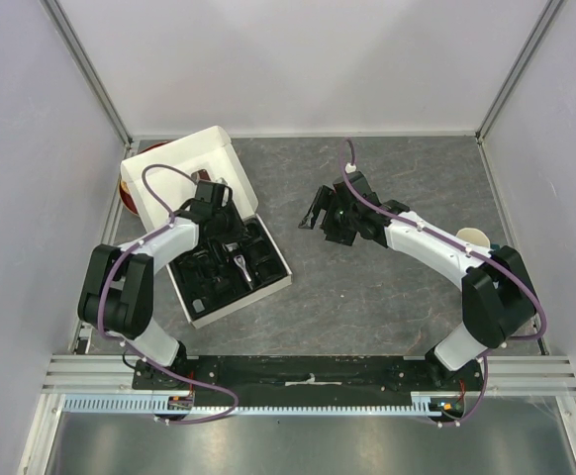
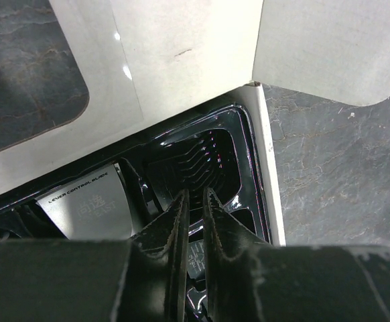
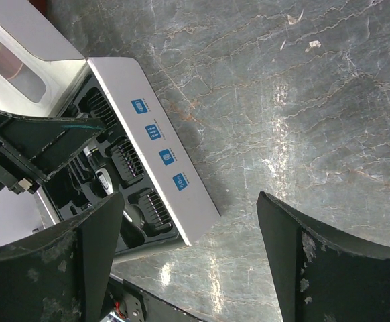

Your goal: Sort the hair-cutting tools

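- Left gripper [image 2: 193, 198] fills the bottom of the left wrist view: fingers [image 2: 171, 231] drawn almost together, thin slit between them, nothing visible in the slit
- can't tell if the tips are nipping an edge deeper down, since the tip contact is hidden
- comb guard [image 2: 198, 155] sits right ahead of those tips, in the tray [image 2: 247, 144] pocket at the corner by the lid [image 2: 181, 60] fold
- its ribs run side by side, and the slit lines up roughly with the pocket's middle
- clipper blade head [image 2: 88, 201] is in the next pocket, just beside the left finger, silver face up with lettering on it
- key relation: the guard is straight down the left tool's axis, so no sideways shift looks needed, only depth
- judgement: with the fingers this close, they would need to spread before taking the guard's body, unless the aim is a thin wall
- right gripper [image 3: 189, 198] is spread wide and holds nothing, hanging over bare table [image 3: 302, 100] off the box [image 1: 237, 305] end, apart from it
- other comb guards [image 3: 126, 159] show in the tray pockets along the box wall with the blue labels
- left arm is clearly the nearer one, already over the tray, while the right sits across the table from it
- risk: the tips are hemmed in by the tray's pocket walls, so a skewed pull could drag the tray
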Controlling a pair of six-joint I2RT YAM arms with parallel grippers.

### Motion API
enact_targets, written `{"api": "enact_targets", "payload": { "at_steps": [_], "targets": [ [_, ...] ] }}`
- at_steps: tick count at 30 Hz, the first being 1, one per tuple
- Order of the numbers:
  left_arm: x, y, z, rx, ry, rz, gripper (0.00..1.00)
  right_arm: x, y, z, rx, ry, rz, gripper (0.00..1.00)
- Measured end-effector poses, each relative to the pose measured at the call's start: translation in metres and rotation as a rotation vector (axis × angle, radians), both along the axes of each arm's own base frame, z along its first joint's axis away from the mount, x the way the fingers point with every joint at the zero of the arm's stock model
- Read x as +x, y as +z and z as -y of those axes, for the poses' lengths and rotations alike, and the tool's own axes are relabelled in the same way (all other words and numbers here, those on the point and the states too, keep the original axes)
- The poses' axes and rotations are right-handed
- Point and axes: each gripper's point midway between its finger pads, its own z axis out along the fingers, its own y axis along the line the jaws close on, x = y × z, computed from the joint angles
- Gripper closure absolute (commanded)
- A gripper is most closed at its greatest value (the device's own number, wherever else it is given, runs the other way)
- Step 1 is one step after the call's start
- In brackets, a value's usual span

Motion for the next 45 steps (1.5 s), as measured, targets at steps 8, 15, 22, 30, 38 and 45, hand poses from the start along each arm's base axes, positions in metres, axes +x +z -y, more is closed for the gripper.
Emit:
{"api": "enact_targets", "payload": {
  "at_steps": [8, 15, 22, 30, 38, 45],
  "targets": [
    [0.002, 0.007, 0.002, 0.029, -0.010, 0.042, 0.68, 0.000, 0.000, 0.000, -0.001, 0.001, 0.001, 0.12],
    [0.006, 0.066, -0.002, 0.012, 0.012, 0.206, 0.54, 0.000, -0.001, 0.001, -0.010, 0.012, 0.008, 0.11],
    [-0.013, 0.117, -0.052, 0.122, 0.237, 0.304, 0.54, 0.001, -0.032, 0.001, -0.096, 0.108, 0.000, 0.12],
    [-0.091, 0.098, -0.142, 0.366, 0.619, 0.177, 0.71, -0.002, -0.061, 0.003, -0.150, 0.144, -0.044, 0.14],
    [-0.139, 0.060, -0.192, 0.472, 0.845, 0.015, 0.85, 0.000, -0.069, -0.008, -0.159, 0.161, -0.050, 0.16],
    [-0.155, 0.015, -0.211, 0.453, 0.948, -0.108, 0.91, 0.002, -0.086, -0.014, -0.178, 0.170, -0.077, 0.16]
  ]
}}
